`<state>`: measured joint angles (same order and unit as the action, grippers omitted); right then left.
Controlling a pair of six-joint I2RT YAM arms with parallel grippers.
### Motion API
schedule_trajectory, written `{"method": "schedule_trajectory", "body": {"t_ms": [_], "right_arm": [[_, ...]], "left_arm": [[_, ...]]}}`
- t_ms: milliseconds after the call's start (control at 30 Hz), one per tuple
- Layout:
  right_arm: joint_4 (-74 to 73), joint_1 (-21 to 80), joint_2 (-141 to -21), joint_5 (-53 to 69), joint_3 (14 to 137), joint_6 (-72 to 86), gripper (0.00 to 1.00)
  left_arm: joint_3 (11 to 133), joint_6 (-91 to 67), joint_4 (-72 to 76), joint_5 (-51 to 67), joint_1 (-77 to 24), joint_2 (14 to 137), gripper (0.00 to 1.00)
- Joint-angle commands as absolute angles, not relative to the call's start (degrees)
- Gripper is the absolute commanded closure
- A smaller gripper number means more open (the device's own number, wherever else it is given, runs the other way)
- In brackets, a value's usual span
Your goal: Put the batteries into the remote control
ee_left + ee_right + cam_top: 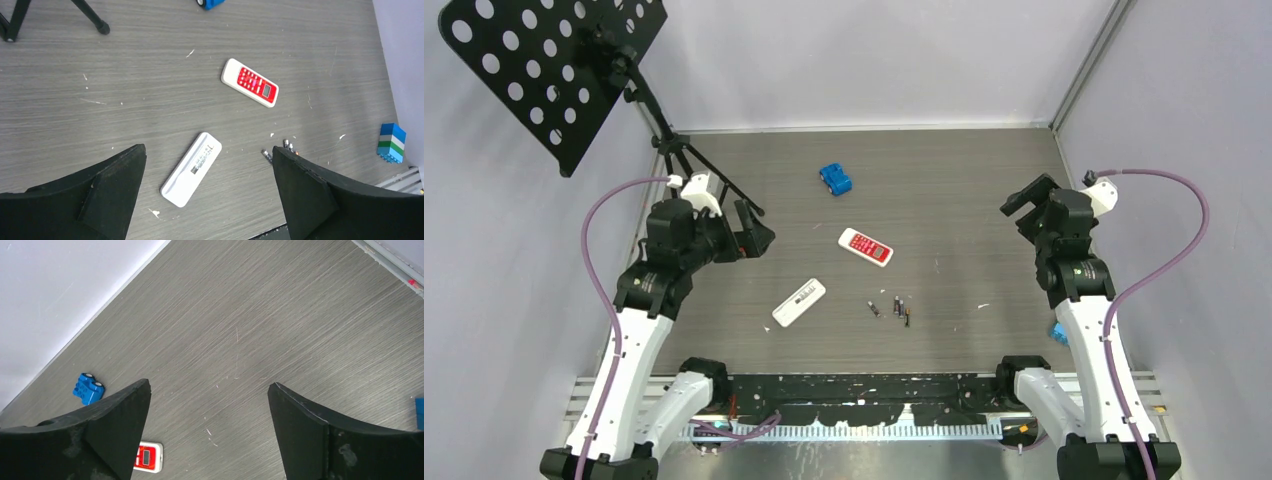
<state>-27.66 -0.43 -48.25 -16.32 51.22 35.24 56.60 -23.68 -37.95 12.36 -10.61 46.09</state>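
Batteries (pixel 891 307) just right of white remote (pixel 799 302): likely light, slick, roll-prone; pinch mid-body. Left gripper (pixel 752 232), right gripper (pixel 1027 197) both spread, empty.

I can read no word, brand or number in any of my views. The white remote (pixel 191 168) carries a short strip of dark print along its middle, toward its one o'clock end, too small for me to make out. The red remote (pixel 249 89), at one o'clock from the white one, has pale marks on its keys and a small grey display near its four o'clock end; none is legible, not even in my right wrist view. The batteries (pixel 286 146), at three o'clock from the white remote, are too tiny to show any label.
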Motion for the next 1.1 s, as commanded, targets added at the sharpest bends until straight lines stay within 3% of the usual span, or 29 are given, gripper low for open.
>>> {"method": "schedule_trajectory", "body": {"t_ms": [0,133,333,600,900,1067], "right_arm": [[-26.7,-0.2,-48.3,-13.6,54.2,37.3,0.03],[-23.5,-0.2,-48.3,-4.0,52.8,31.4,0.02],[-23.2,-0.3,-50.4,2.7,52.5,32.1,0.04],[-23.1,4.2,-54.9,8.7,49.6,38.0,0.09],[-20.5,17.9,-59.8,3.0,45.6,40.7,0.09],[-19.5,22.3,-62.9,2.9,45.7,41.0,0.1]], "left_arm": [[57.5,-23.2,-39.2,12.8,-10.5,45.7,0.0],[56.4,-21.7,-37.3,13.0,-10.6,42.7,0.0],[52.1,-20.2,-29.8,25.6,-10.5,39.4,0.0],[51.9,-21.7,-33.8,28.8,-11.4,49.7,0.01],[45.7,-27.8,-30.4,3.8,-30.0,61.1,0.06],[43.6,-30.5,-30.2,-0.5,-33.0,68.7,0.12]]}}
